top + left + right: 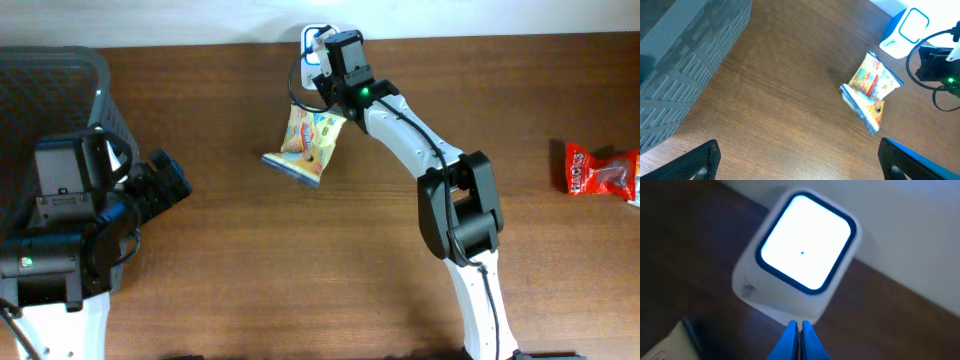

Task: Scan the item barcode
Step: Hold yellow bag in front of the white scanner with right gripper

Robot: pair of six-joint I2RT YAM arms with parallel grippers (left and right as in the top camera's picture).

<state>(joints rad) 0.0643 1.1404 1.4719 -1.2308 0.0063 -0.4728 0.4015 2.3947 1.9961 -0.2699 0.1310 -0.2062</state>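
**Snack bag by the scanner**

The snack bag [305, 145], yellow and orange with a blue bottom edge, is just in front of the white scanner [312, 38]. The right tool's jaws are pressed together, with nothing between them. No barcode can be made out. The left tool [799, 160] gapes wide, holding nothing. The grey basket's [100, 75] contents are hidden by the left arm. A red packet [600, 172] is cut off at the right edge.

Left arm [60, 250] folded low at the near left, left hand [799, 145] pointing forward with jaws spread wide, right arm [420, 140] stretched far forward, right hand [800, 325] with fingers pressed together.
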